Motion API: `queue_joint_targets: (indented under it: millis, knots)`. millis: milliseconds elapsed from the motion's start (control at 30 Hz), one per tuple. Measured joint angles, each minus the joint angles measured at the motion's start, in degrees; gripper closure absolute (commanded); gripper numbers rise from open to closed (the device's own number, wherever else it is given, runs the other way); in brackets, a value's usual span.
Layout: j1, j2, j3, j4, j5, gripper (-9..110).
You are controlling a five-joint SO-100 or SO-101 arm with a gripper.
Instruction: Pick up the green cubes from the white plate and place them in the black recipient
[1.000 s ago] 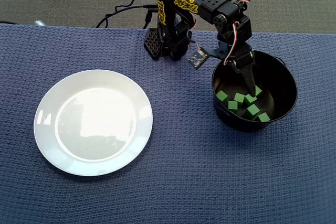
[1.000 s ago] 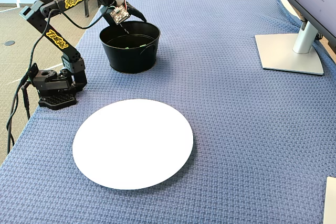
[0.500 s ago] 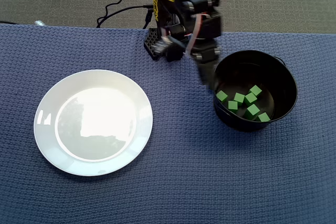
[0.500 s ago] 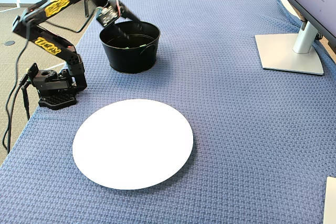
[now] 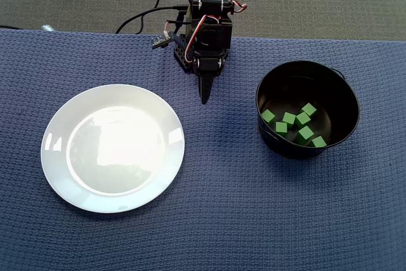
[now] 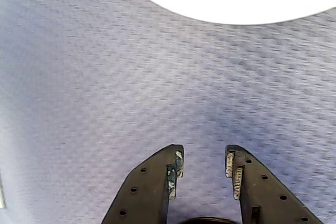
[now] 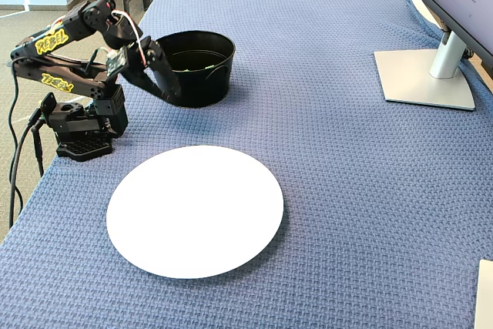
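In the overhead view my gripper (image 5: 204, 98) hangs over bare blue cloth (image 5: 222, 207), in the gap between the white plate (image 5: 57, 176) at lower left and the black recipient (image 5: 271, 141) at right. That pot's tall wall is the only obstacle nearby. My jaws stand slightly parted with nothing between them.

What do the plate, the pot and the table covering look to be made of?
The white plate looks like glazed ceramic, though it may be plastic: its glossy face mirrors the window light. The black pot seems to be metal with a dark shiny coat, judging by its thin rim and reflective floor. The blue covering is woven cloth, matte, with a waffle-like texture.
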Motion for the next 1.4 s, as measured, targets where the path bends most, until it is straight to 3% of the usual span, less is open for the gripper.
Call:
queue_joint_targets:
  millis: [567,1400]
  knots:
    - [5.80,10.11,17.31,-0.09,-2.55,102]
    - [5.89,10.11,17.49,0.70,-1.93,102]
